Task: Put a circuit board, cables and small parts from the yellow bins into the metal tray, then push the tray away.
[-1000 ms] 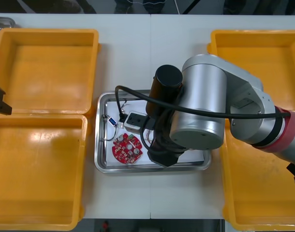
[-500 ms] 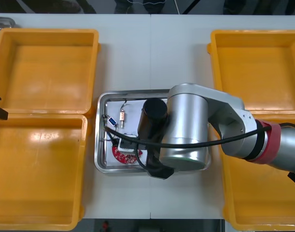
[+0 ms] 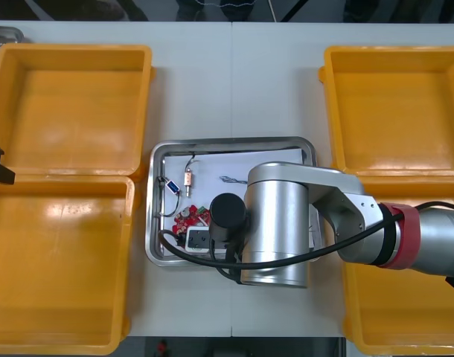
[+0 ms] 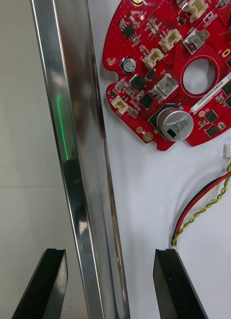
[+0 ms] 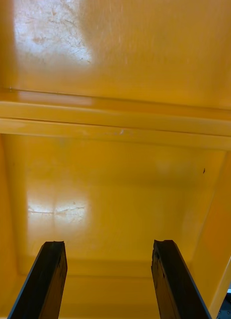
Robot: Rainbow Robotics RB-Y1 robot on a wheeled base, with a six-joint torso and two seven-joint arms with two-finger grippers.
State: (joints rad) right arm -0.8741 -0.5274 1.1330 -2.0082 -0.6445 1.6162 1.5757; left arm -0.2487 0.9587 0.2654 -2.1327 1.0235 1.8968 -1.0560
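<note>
Right gripper (image 4: 109, 254): spread, astride tray (image 4: 80, 149) rim, one finger inside, one outside.
Board (image 4: 165, 75): flat in tray, beside rim.
Cable (image 4: 205, 209): red-yellow, in tray, near board.
Left gripper (image 5: 108, 244): spread above bin (image 5: 115, 189).

Spread jaws above yellow bins (image 5: 120, 194)

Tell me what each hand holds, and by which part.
Nothing is held. The right hand stands open astride the rim of the metal tray; the left hand hangs open over the yellow bins.
</note>
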